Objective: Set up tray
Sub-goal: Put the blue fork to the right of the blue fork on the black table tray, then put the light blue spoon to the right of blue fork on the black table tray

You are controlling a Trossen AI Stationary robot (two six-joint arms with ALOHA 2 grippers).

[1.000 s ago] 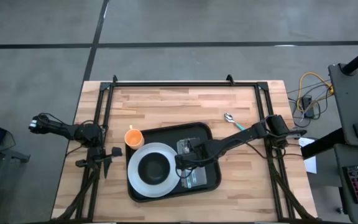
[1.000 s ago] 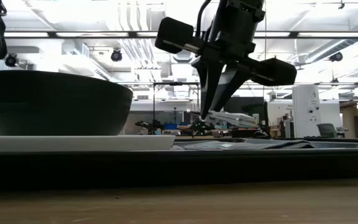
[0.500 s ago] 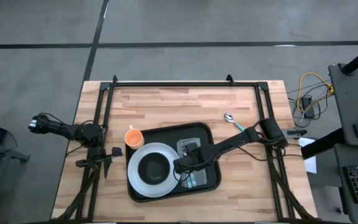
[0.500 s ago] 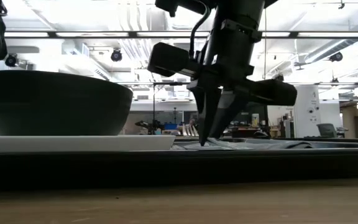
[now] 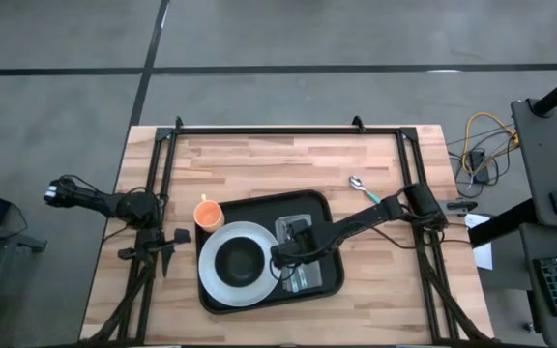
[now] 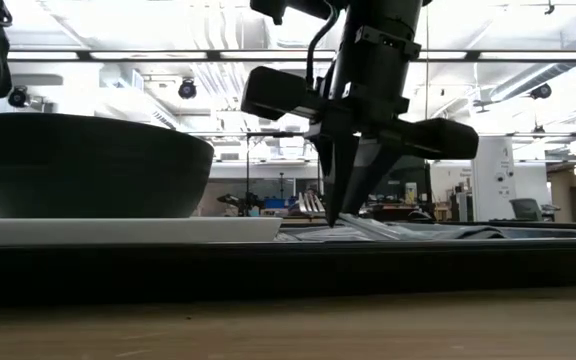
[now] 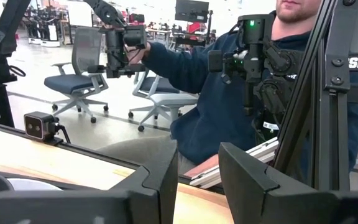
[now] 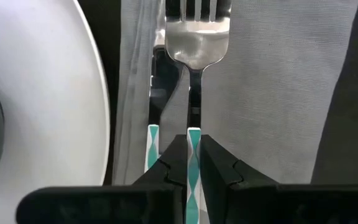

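Observation:
The black tray (image 5: 328, 278) lies mid-table, with its rim (image 6: 288, 268) across the low view. On it are a white plate (image 5: 219, 282) carrying a dark bowl (image 5: 240, 259), and a grey napkin (image 8: 272, 93) beside the plate. My right gripper (image 5: 283, 256) reaches in from the right, points down over the napkin (image 6: 333, 212), and is shut on a fork (image 8: 196, 43). A second teal-handled utensil (image 8: 153, 143) lies on the napkin beside the fork. My left gripper (image 7: 197, 186) waits open at the table's left edge (image 5: 162, 242). My right gripper pinches the fork's teal-and-white handle (image 8: 194, 140) between its two fingers (image 8: 171, 163), which come from above, pointing down. The fork is held over the napkin with its tines (image 8: 197, 9) pointing away from the wrist camera. Its head is raised above the cloth.
An orange cup (image 5: 208, 214) stands on the tray, in its far left corner. A teal-handled spoon (image 5: 364, 188) lies on the wood to the right of the tray. A black frame (image 5: 288, 129) runs along the table's edges. A person sits beyond the table (image 7: 229, 93).
My right gripper has moved down and slightly toward the table's near left, staying shut on the fork. The fork, held tilted above the tray a second ago, is now held lower, its head still raised over the napkin.

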